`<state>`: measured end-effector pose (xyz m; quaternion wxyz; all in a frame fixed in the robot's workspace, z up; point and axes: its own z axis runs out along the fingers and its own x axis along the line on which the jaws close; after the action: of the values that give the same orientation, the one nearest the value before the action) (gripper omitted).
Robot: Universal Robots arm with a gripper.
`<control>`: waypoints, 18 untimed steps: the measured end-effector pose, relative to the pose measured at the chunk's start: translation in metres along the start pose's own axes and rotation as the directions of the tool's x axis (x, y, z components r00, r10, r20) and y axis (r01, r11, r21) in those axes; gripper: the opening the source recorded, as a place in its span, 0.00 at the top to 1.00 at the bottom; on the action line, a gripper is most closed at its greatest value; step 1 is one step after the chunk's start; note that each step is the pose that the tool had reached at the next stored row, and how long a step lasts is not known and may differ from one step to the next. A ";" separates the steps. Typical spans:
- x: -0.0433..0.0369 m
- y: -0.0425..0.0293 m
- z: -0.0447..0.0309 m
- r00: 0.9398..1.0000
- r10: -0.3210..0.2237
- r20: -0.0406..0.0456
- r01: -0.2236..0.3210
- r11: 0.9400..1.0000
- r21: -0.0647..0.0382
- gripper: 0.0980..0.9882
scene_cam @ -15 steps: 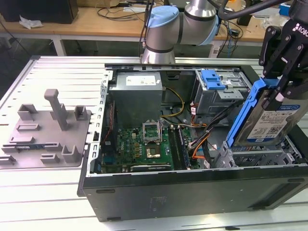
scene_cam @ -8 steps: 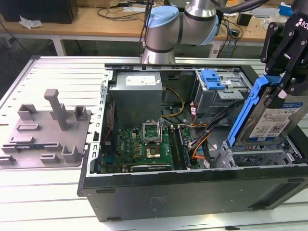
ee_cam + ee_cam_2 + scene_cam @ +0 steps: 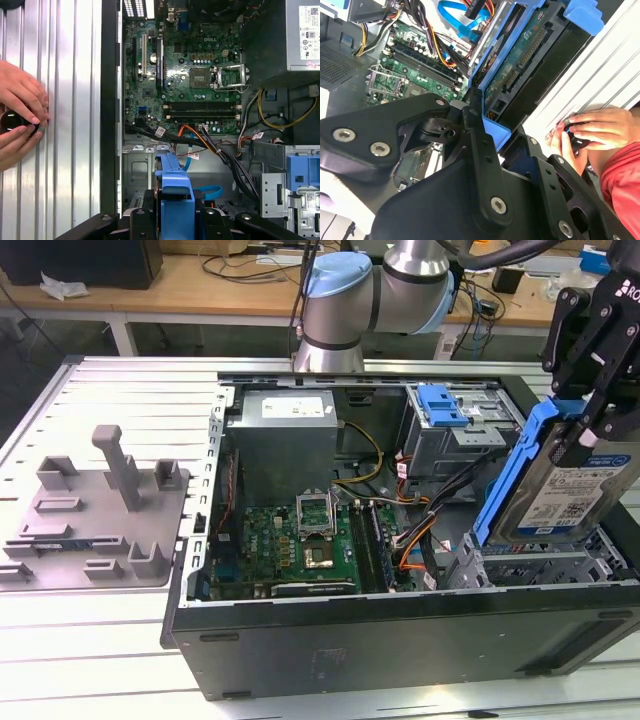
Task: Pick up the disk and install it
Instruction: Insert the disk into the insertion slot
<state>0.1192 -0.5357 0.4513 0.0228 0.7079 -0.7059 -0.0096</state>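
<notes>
One black gripper [image 3: 583, 425] is closed on the upper end of the blue carrier bracket that frames the disk [image 3: 572, 490], so the drive hangs steeply tilted with its white-and-blue label facing the exterior view. The disk's lower end reaches down to the metal drive cage [image 3: 540, 565] in the near corner of the open computer case [image 3: 400, 660] at the exterior view's right; whether they touch cannot be told. Beyond the cage, toward the case's far edge, a blue latch [image 3: 442, 405] sits on a second bay. The green motherboard [image 3: 300, 540] covers the middle of the case floor, with the grey power supply [image 3: 290, 430] against the far wall. The case lies on a slatted metal table [image 3: 100, 680], and a grey fixture plate [image 3: 100, 520] rests near the table's edge at the exterior view's left. In the first wrist view, a person's hands [image 3: 20, 115] rest on the table just outside the case wall, cupping a small dark round object [image 3: 11, 122].
</notes>
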 end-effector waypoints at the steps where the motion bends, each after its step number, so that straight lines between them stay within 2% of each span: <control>1: 0.0003 0.0000 0.0001 1.000 0.000 0.000 0.000 1.000 0.000 0.70; 18: 0.0004 -0.0005 0.0105 1.000 0.000 0.000 0.000 1.000 0.000 0.70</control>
<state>0.1192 -0.5363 0.4408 0.0227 0.7079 -0.7059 -0.0096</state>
